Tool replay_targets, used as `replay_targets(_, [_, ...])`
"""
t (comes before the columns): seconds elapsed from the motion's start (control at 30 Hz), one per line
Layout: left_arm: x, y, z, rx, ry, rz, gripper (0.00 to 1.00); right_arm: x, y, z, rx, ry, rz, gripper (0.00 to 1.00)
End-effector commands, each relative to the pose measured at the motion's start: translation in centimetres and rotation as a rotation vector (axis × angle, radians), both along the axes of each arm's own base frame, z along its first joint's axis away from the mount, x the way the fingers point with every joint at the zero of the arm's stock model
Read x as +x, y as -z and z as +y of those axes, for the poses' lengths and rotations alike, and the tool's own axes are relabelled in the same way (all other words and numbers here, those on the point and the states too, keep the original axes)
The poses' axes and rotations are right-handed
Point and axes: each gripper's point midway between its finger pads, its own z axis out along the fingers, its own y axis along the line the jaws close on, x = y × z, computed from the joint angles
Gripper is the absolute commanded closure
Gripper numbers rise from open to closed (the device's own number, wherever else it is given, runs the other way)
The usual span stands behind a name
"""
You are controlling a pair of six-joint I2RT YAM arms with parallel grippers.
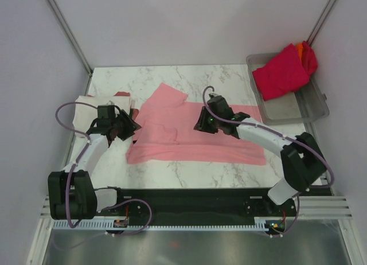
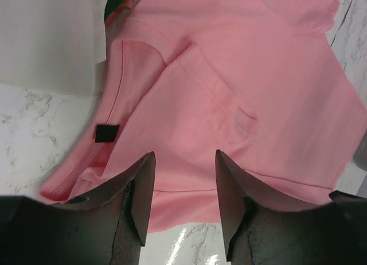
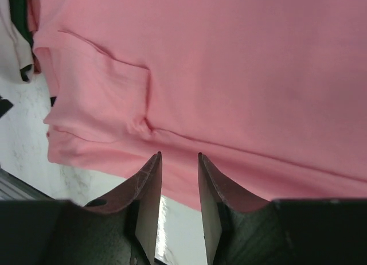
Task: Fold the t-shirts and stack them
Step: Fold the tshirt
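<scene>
Pink t-shirt [image 1: 189, 141] lies mid-table, spread wide across the marble, its upper left part doubled over and rumpled, the long lower edge running out to the right. Looks like the fold is underway, not finished: no neat rectangle yet. Left gripper [image 1: 133, 127] hangs over the shirt's left end, jaws apart, nothing between them; its wrist view shows the gripper [image 2: 183, 156] above a seam and the near hem. Right gripper [image 1: 198, 124] sits over the middle of the shirt, jaws closer together but with a gap, clamped on nothing I can see; in its wrist view the gripper [image 3: 179, 156] is just above the hem. Next move probably needs both to drop, pinch the edge cleanly through one layer and carry it across without dragging the rest. Around: cream-white shirt [image 1: 86, 102] folded at the left, just beside the pink one, a dark red shirt [image 1: 122, 94] at its far side. Grey tray [image 1: 318, 113] sits far right, holding a crimson shirt [image 1: 281, 73] and an orange shirt [image 1: 309, 55] bunched up, unfolded. The left pile crowds the left arm's working room.
</scene>
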Motion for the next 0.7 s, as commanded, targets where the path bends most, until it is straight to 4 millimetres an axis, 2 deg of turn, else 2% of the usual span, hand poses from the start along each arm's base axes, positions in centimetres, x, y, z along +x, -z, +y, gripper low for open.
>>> replay_targets(0.0, [3.3,-2.6,-0.7,-0.004,0.06,-0.122,0.48,2.3,-0.9,5.6,0.047,-0.014,-0.051,0.61])
replay_targets(0.03, [3.4,-2.0,-1.7,-0.005,0.087,-0.107,0.47,3.1,-1.5,6.6,0.051,-0.004,-0.07,0.61])
replay_targets(0.07, [3.6,-1.9,-1.9,-0.002,0.093,-0.107,0.46,3.0,-1.1,7.6,0.048,-0.019,-0.063,0.61])
replay_targets(0.1, [3.9,-1.9,-2.0,-0.001,0.098,-0.117,0.45,3.1,0.4,8.3,0.029,-0.022,-0.041,0.61])
replay_targets(0.13, [4.0,-1.7,-2.2,0.004,0.105,-0.116,0.43,3.6,0.0,9.1,0.04,-0.021,-0.049,0.61])
replay_targets(0.17, [4.1,-1.5,-2.6,0.009,0.115,-0.114,0.42,3.8,0.4,9.6,0.039,-0.024,-0.043,0.59])
replay_targets(0.2, [4.5,-1.6,-2.5,0.015,0.111,-0.129,0.41,3.7,1.7,10.3,0.024,-0.03,-0.021,0.58])
replay_targets(0.23, [4.6,-1.4,-2.9,0.018,0.12,-0.129,0.4,4.0,1.4,10.9,0.035,-0.029,-0.025,0.57])
replay_targets(0.4, [6.1,0.4,-3.3,0.043,0.134,-0.094,0.4,4.1,4.2,11.9,-0.002,-0.004,0.009,0.55])
replay_targets(0.57, [7.5,1.7,-3.0,0.083,0.143,-0.072,0.48,4.5,5.3,12.7,-0.021,0.004,0.009,0.56])
replay_targets(0.6, [7.6,2.4,-2.9,0.09,0.144,-0.053,0.5,4.6,5.9,12.6,-0.029,0.011,0.018,0.57])
replay_targets(0.67, [7.9,2.6,-2.8,0.1,0.149,-0.049,0.5,4.9,6.1,13.0,-0.027,0.007,0.018,0.59])
